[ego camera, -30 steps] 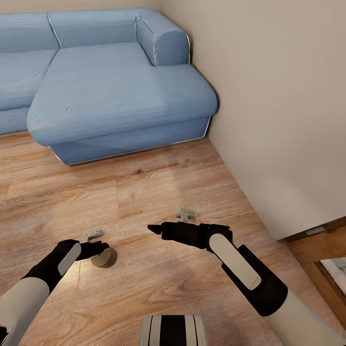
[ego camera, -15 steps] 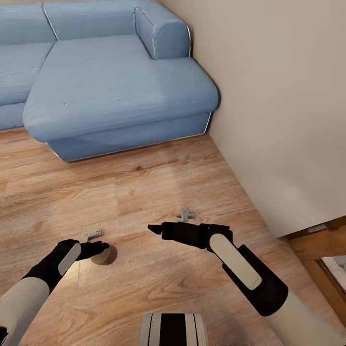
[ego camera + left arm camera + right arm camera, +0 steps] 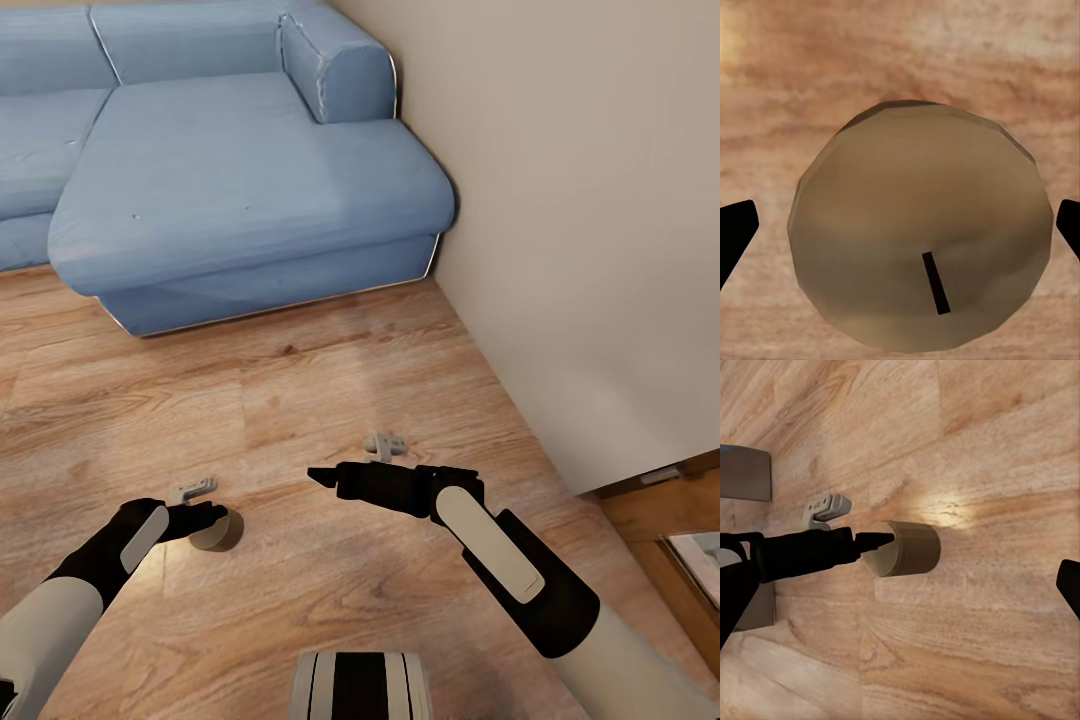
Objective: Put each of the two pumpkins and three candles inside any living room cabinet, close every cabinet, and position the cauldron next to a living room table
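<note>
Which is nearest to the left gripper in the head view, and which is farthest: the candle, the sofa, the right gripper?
1. candle, on the floor at the left gripper
2. right gripper, to its right
3. sofa, far ahead by the wall

Both arms: pale grey-beige upper segments, black forearms and wrists.

Left forearm (image 3: pixel 112 553): black shell, one elongated light-grey oval inlay.

Right forearm (image 3: pixel 500 555): same black shell, longer grey oval inlay, bulkier toward the elbow.

Fingers (image 3: pixel 322 477): matte black, slim, tapering to points.

Trunk top (image 3: pixel 360 686): rounded, light grey with black vertical bands.
</note>
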